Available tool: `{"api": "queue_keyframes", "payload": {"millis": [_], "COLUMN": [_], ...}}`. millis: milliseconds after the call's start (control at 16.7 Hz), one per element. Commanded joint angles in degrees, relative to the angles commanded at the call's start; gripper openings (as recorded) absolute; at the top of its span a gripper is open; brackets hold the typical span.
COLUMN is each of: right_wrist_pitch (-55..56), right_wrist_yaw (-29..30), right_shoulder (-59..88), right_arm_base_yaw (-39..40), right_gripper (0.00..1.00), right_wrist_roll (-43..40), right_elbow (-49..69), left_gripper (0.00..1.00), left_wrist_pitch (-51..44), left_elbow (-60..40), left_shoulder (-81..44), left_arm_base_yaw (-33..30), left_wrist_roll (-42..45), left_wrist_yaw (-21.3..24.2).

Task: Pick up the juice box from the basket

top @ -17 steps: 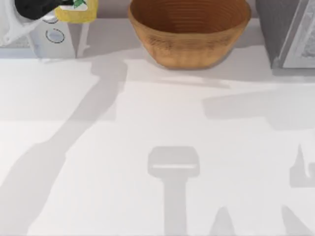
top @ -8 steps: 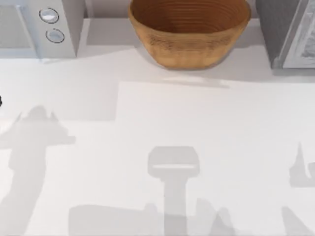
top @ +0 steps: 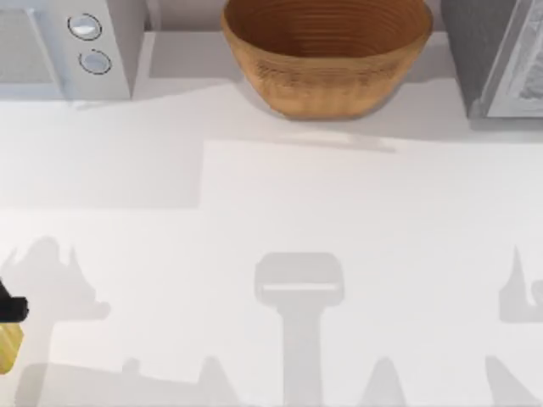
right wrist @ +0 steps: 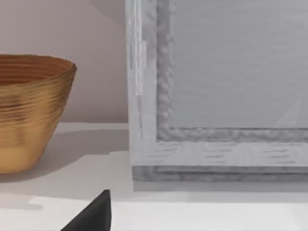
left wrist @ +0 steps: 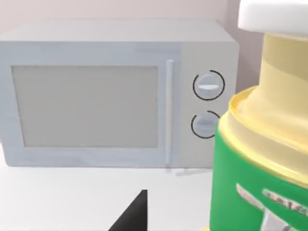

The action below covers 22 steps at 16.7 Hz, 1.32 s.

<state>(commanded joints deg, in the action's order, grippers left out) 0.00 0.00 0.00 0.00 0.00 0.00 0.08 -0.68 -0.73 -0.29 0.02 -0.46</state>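
Left jaws at counter's left edge, clamped on yellow juice carton with green label. Round tan woven basket sits far centre. Right jaws: can't tell.

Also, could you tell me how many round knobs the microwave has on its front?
2. Both sit on the panel beside the door of the microwave, at the table's back left: the upper knob directly above the lower knob. None seems hidden.
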Motion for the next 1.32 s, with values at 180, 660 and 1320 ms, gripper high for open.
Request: {"api": "queue_keyframes", "payload": {"millis": [180, 660, 1320], "right_wrist_pitch": [0.0, 0.0, 0.0], "right_wrist_yaw": [0.0, 0.0, 0.0], "right_shoulder": [0.0, 0.0, 0.0], "right_arm_base_yaw": [0.0, 0.0, 0.0], "right_gripper": [1.00, 1.00, 1.00], "right_wrist_roll": [0.0, 0.0, 0.0], "right_elbow": [0.0, 0.0, 0.0], "left_gripper": [0.00, 0.00, 0.00], "left_wrist_pitch": [-0.1, 3.9, 40.7], "left_elbow": [0.7, -0.6, -13.1], "left_shoulder": [0.7, -5.1, -47.1], "left_arm_base_yaw": [0.3, -2.4, -20.8], "left_wrist_roll": [0.0, 1.0, 4.9], "left_wrist_yaw": [0.5, -3.8, -35.8]}}
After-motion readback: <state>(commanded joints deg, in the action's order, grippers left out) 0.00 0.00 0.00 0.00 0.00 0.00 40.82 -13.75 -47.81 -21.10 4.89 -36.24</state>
